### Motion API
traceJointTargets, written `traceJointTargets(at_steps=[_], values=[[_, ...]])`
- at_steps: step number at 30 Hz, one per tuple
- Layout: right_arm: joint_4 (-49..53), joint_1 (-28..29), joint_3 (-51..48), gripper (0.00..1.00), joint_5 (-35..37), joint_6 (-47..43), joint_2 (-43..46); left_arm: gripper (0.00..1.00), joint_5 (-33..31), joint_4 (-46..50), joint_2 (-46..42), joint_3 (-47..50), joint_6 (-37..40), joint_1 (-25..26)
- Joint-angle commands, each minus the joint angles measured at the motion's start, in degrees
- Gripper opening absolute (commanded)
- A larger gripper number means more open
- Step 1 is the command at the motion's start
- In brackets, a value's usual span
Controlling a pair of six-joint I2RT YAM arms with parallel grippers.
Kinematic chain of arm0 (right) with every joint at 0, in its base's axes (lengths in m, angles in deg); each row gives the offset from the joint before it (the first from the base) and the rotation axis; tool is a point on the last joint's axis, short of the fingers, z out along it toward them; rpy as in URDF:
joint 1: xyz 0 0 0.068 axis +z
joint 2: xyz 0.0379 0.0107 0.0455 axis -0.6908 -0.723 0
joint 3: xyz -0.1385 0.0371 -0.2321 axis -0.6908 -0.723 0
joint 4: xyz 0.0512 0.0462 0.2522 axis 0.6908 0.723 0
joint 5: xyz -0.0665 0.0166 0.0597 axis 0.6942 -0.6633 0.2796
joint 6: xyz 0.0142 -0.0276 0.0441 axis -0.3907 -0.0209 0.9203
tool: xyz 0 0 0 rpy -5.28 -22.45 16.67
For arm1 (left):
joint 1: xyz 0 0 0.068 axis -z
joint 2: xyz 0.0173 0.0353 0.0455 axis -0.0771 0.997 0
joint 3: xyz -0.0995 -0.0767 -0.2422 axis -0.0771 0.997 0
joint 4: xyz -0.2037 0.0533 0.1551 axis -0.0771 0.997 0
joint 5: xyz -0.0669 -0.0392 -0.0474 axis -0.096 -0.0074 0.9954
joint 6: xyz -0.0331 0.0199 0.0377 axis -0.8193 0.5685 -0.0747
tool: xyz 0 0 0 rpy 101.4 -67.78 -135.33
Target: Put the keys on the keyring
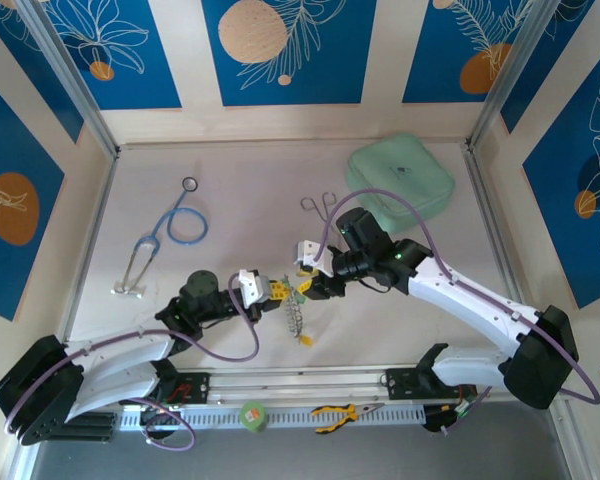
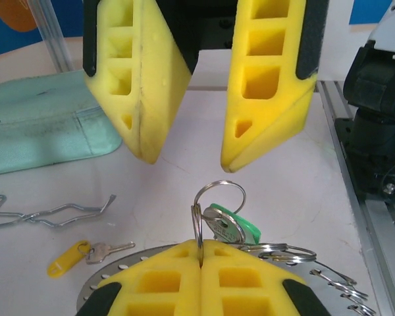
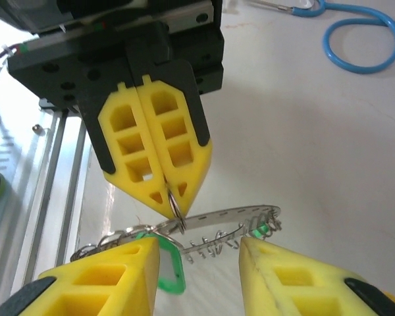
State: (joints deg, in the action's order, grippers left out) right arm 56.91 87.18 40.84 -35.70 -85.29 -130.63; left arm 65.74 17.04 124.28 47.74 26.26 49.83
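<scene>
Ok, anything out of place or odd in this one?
A yellow-headed key lies loose on the table beside the keyring, not threaded on it. Nothing looks spilled or damaged.

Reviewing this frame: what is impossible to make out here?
- Top view: the keyring is too small to tell whether any key is threaded on it.
- Left wrist view: the left pincer, shut on a small ring, covers the keyring's middle; the bottom edge cuts off the rest.
- Right wrist view: the green key is half hidden behind the open right pincer.
- Left wrist view: the forceps are cut off by the left edge.
</scene>
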Motion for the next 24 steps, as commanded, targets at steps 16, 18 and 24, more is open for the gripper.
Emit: traceJointTargets(at_steps=[16, 18, 24], values=[[7.6, 4.4, 7.7, 0.37, 13.3, 32.3, -2.9, 0.00, -5.2, -2.3, 0.5, -1.4, -1.7, 0.2], [9.7, 5.2, 8.7, 0.37, 14.8, 34.2, -4.0, 0.00, -5.1, -2.4, 0.5, -1.4, -1.6, 0.2], [6.5, 5.0, 6.6, 0.37, 12.1, 33.8, -3.8, 0.00, -4.5, -3.4, 0.1, -0.8, -1.6, 0.2]])
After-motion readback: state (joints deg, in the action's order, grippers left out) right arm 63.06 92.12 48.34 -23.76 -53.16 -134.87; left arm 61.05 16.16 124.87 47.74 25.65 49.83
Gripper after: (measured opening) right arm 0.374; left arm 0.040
